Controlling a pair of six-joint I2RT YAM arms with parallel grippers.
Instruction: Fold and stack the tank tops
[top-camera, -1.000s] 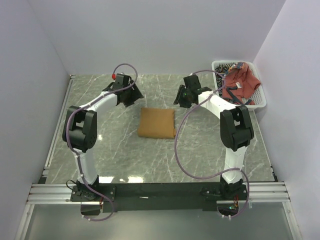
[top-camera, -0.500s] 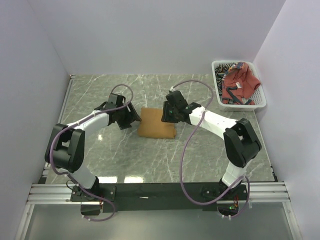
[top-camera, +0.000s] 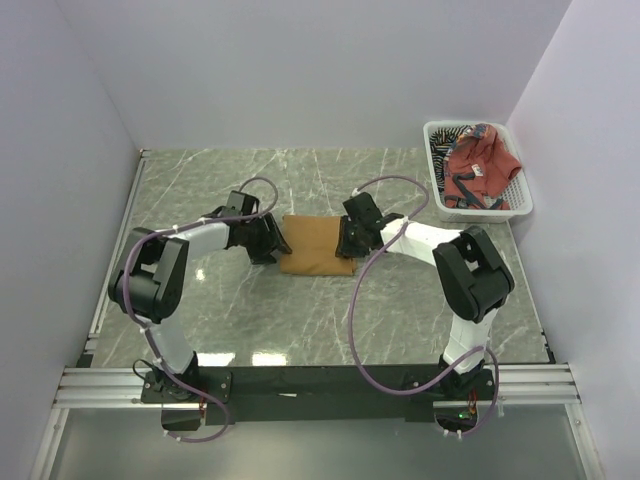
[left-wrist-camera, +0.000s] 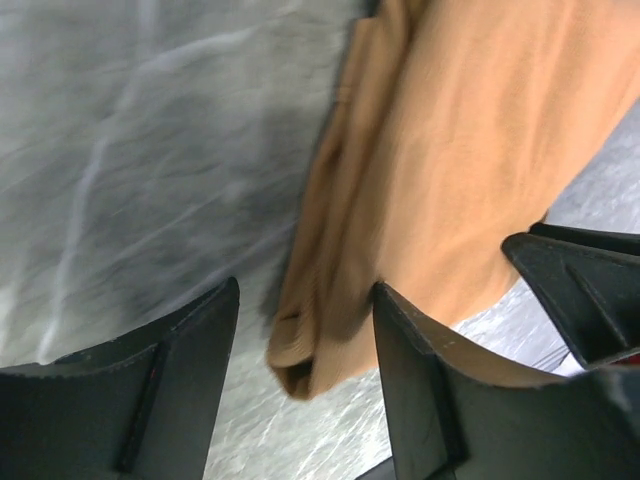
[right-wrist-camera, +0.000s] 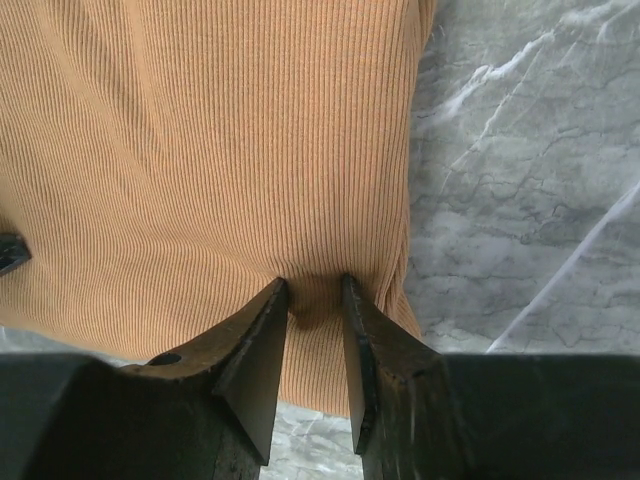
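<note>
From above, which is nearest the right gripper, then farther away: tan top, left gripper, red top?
1. tan top, under the right gripper, touching it.
2. left gripper, at the top's other edge.
3. red top, in the basket, far right.

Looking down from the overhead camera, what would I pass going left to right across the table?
left gripper → folded mustard-tan top → right gripper → white basket holding the brick-red top

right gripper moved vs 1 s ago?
Yes. The right gripper has come toward the table's near edge and slightly left, away from the white basket, onto the right edge of the mustard-tan top.
</note>
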